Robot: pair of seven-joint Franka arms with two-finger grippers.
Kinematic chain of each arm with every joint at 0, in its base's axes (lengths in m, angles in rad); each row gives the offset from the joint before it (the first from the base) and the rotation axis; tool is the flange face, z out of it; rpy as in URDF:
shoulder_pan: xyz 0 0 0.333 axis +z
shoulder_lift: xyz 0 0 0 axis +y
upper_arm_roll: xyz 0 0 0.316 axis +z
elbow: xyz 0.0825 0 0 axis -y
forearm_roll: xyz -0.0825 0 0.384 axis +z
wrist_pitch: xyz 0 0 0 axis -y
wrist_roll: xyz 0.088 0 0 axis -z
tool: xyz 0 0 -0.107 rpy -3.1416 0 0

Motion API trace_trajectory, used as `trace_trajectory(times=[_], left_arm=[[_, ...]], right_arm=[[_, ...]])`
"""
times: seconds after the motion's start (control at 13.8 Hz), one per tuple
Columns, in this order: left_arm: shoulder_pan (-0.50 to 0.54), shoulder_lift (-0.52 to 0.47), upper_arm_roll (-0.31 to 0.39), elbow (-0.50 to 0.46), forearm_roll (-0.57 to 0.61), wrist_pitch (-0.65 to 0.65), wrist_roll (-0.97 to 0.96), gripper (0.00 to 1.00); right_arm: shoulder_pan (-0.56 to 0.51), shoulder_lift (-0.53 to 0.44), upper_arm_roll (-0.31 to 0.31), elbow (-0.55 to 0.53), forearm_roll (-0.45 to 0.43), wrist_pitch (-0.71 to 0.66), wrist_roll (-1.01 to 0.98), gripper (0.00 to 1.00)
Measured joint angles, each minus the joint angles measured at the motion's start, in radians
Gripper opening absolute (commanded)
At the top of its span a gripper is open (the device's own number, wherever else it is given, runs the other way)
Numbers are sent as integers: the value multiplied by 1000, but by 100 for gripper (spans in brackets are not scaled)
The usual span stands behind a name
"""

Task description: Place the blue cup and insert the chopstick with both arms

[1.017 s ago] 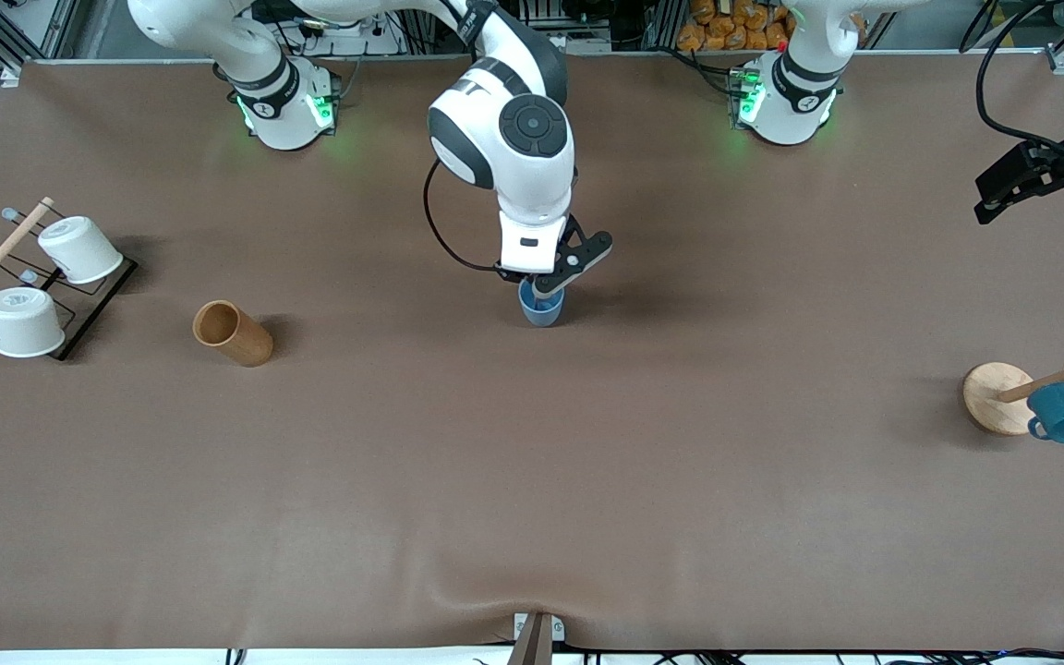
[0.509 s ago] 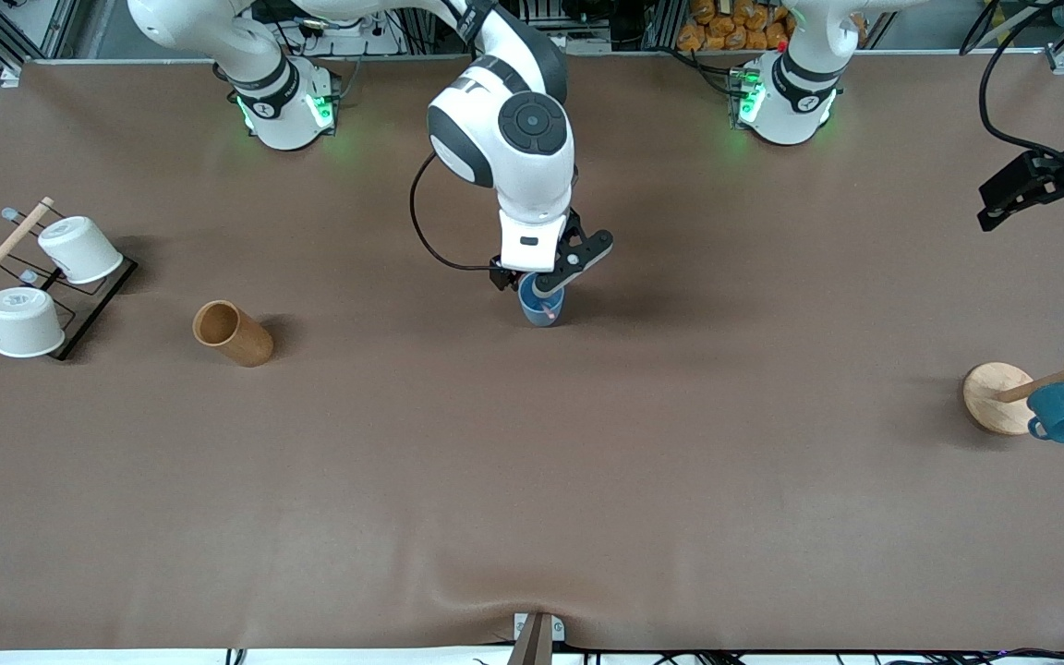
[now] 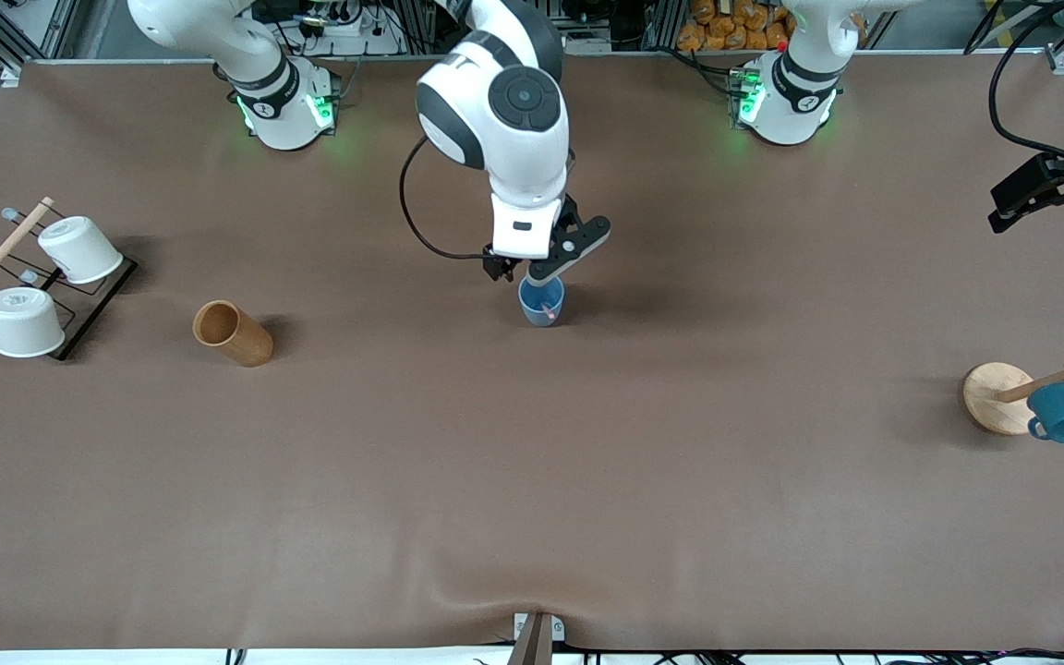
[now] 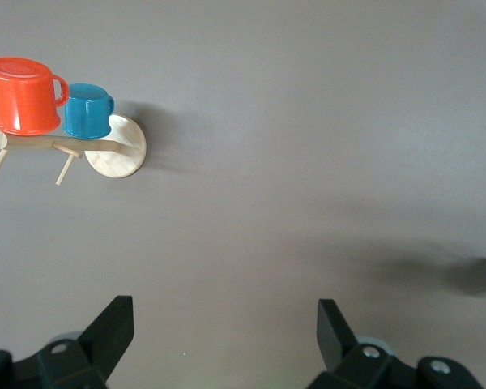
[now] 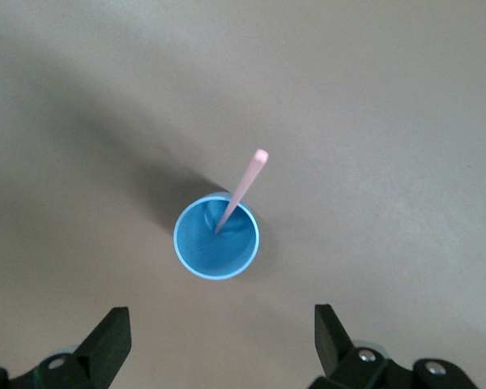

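The small light-blue plastic tumbler [image 3: 542,303] stands upright near the middle of the brown table [image 3: 532,480], with the thin pale pink chopstick [image 5: 241,188] inside it, its lower end on the cup's floor and its upper end leaning out over the rim. The right gripper [image 3: 532,270] hangs just above the cup, fingers spread wide and holding nothing; its wrist view looks straight down into the cup between the two black fingertips [image 5: 334,326]. The left gripper [image 3: 1045,189] waits in the air over the left arm's end of the table, also wide open and empty, off to one side of the round wooden stand [image 4: 117,147] with the teal mug [image 4: 87,112] and the red mug [image 4: 22,95].

Both pieces look light. The cup seems thin-walled and smooth, so I would expect it to tip or skid at a nudge; it is best pinched across the rim. The stick looks stiff but slender and slippery, best taken near its free upper end.
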Motion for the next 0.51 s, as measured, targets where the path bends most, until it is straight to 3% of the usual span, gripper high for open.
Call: trace_trajectory(times=[0.51], left_arm=[[-5, 17, -6, -2, 0, 6, 0, 100]], right_arm=[[-87, -73, -18, 1, -1, -72, 5, 100]])
